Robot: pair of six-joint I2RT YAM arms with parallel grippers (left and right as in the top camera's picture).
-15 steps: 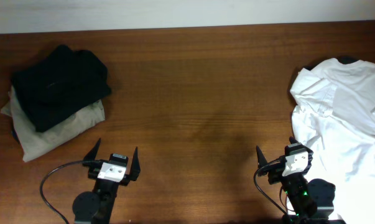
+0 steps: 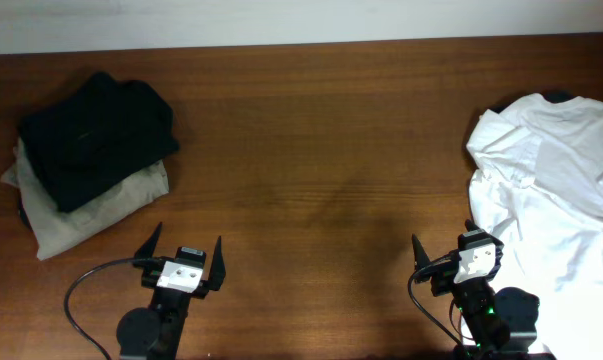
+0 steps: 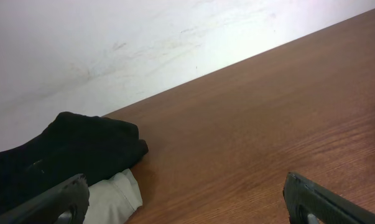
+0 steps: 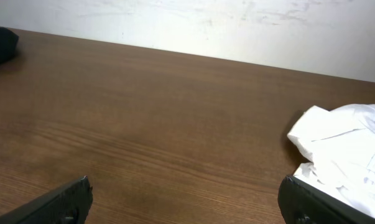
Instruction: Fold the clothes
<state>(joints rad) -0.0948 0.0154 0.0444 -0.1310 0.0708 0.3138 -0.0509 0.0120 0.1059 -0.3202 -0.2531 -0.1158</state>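
Presently both empty: left gripper (image 2: 188,243) fingers spread wide, right gripper (image 2: 443,248) likewise apart, both raised above near edge of table (image 2: 321,140). White shirt (image 2: 556,180) crumpled just beside right gripper. Dark garment (image 2: 96,125) atop beige garment (image 2: 111,200), far left. Likely best: drag shirt to centre, flatten before folding.

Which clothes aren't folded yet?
The white shirt, lying rumpled on the right. The dark garment and the beige garment under it sit neatly folded on the left.

No legible text, label, brand, number or sign anywhere in these views.
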